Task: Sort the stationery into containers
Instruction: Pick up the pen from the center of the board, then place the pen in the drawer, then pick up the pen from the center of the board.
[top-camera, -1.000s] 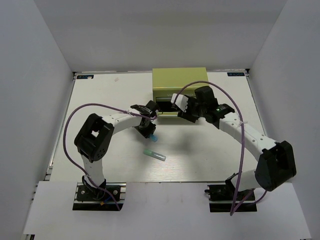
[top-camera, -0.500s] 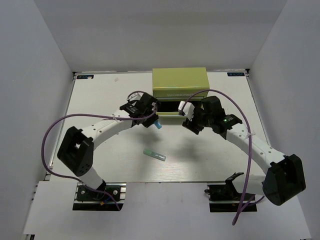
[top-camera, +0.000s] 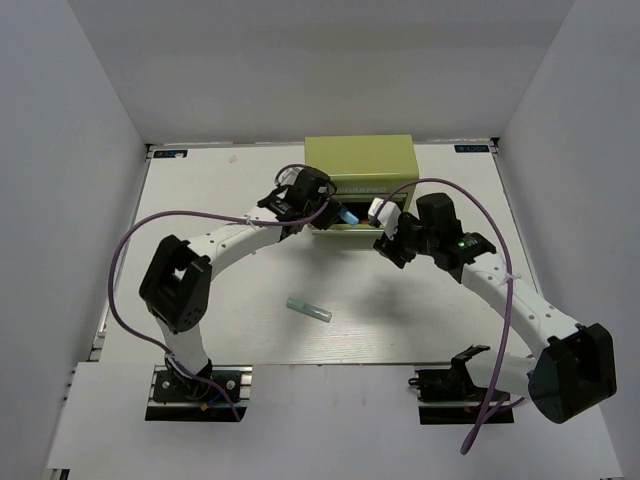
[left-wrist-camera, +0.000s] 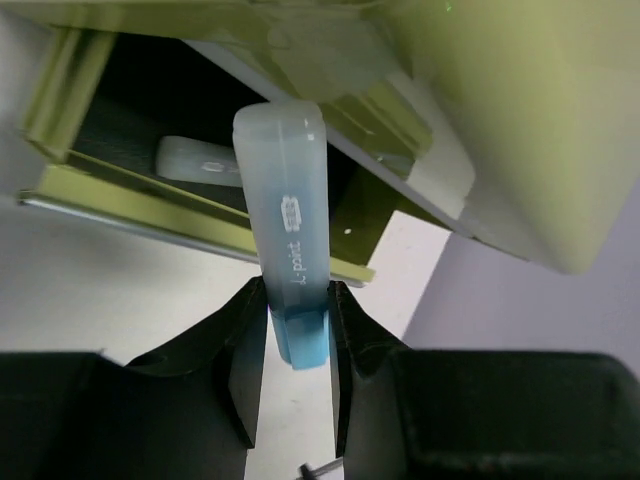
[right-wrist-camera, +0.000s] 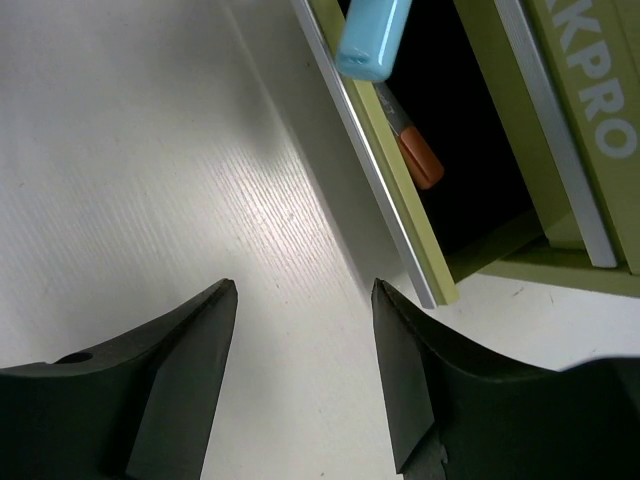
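The left gripper (left-wrist-camera: 298, 330) had reached forward, clamped on the blue-ended stick (left-wrist-camera: 290, 225), over the toolbox's (top-camera: 360, 155) open drawer (right-wrist-camera: 405, 215) holding an orange-ended stick (right-wrist-camera: 420, 160); the right gripper (right-wrist-camera: 305, 300) gaped nearby.

A: We've got a matte white wood-grain tabletop (top-camera: 200, 300) under even, diffuse light. Shadows are soft.
B: Agreed. We see it boxed in by a pale grey left wall panel (top-camera: 60, 200), a back panel (top-camera: 320, 70) and a right panel (top-camera: 590, 150).
A: We spot a small blue label (top-camera: 170, 153) at the far-left corner and a second blue label (top-camera: 473, 148) at the far-right. We can't read either.
B: At the near edge we have a white front ledge (top-camera: 330, 420).
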